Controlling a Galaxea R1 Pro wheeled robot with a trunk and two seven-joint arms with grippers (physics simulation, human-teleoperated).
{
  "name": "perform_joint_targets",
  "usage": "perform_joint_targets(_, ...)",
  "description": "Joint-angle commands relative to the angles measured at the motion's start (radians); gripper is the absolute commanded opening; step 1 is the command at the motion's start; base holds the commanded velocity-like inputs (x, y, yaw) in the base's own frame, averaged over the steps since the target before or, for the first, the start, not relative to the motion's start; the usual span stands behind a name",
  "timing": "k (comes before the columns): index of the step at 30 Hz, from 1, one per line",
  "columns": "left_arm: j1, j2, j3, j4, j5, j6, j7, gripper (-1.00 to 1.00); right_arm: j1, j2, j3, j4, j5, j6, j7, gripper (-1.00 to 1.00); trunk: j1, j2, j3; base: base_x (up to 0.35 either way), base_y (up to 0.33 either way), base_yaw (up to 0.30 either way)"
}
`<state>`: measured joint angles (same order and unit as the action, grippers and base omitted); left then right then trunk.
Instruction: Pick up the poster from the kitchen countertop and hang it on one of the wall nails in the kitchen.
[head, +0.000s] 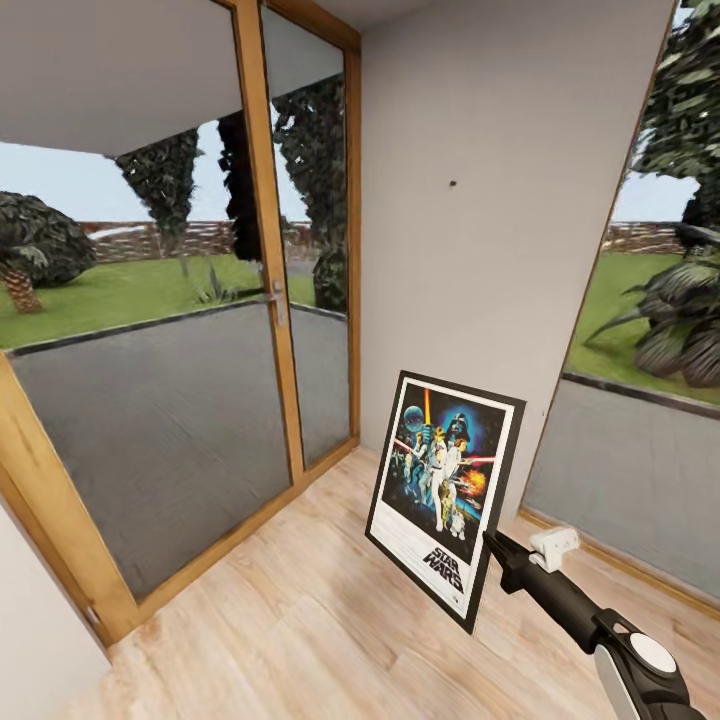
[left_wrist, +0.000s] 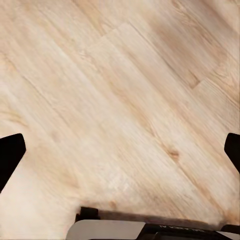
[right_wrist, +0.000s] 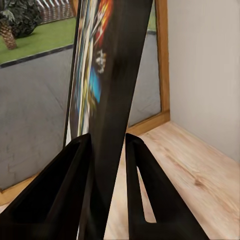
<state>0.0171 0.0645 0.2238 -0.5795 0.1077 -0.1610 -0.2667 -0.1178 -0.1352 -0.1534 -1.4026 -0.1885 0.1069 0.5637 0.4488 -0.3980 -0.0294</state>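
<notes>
- Poster (head: 445, 497): portrait Star Wars print, black frame, white border, dk blue artwork w/ figures, "STAR WARS" lettering at lower end. Held in the air above the wood floor (head: 300, 640), tilted, artwork facing the head cam. Sits in front of the lt grey wall (head: 500, 200), low down, not touching it as far as can be told.
- Right gripper (head: 492, 545): black fingers pinching the poster's right frame edge, lower half. Right wrist view shows poster (right_wrist: 112, 100) edge-on, running betw. the two fingers (right_wrist: 60, 195), both pressed against the frame.
- Right arm (head: 590, 620): black w/ white segment, enters from lower right of head view; small white part sits beside the wrist.
- Wall nail (head: 452, 184): tiny dk speck on the grey wall, well above the poster and apart from it.
- Left gripper (left_wrist: 120, 150): fingertips at the opp. edges of the left wrist view, spread wide, nothing betw. them; pale floor planks below.
- Glass door (head: 180, 330): wood-framed, left of the wall; lawn, trees, fence outside.
- Window (head: 640, 330): right of the wall, wood-edged; foliage and grass beyond.
</notes>
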Motion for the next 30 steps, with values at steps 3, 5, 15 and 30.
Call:
perform_joint_targets(3, 0.000, 0.000, 0.002, 0.000, 0.010, 0.002, -0.008, 1.00, -0.001, 0.000, -0.002, -0.001, -0.012, 0.011, 0.007, -1.00, 0.001, -0.002, -0.002, 0.296, 0.233, -0.002)
perform_joint_targets(5, 0.000, 0.000, 0.002, 0.000, 0.010, 0.002, -0.008, 1.00, -0.001, 0.000, -0.002, -0.001, -0.012, 0.011, 0.007, -1.00, 0.001, -0.002, -0.002, 0.295, 0.234, -0.001)
perform_joint_targets(15, 0.000, 0.000, 0.002, 0.000, 0.010, 0.002, -0.008, 1.00, -0.001, 0.000, -0.002, -0.002, -0.012, 0.011, 0.006, -1.00, 0.001, -0.002, -0.002, 0.293, 0.235, 0.000)
perform_joint_targets(30, 0.000, 0.000, 0.002, 0.000, 0.010, 0.002, -0.008, 1.00, -0.002, 0.000, -0.002, -0.001, -0.012, 0.011, 0.007, -1.00, 0.001, -0.002, -0.002, 0.292, 0.235, -0.094)
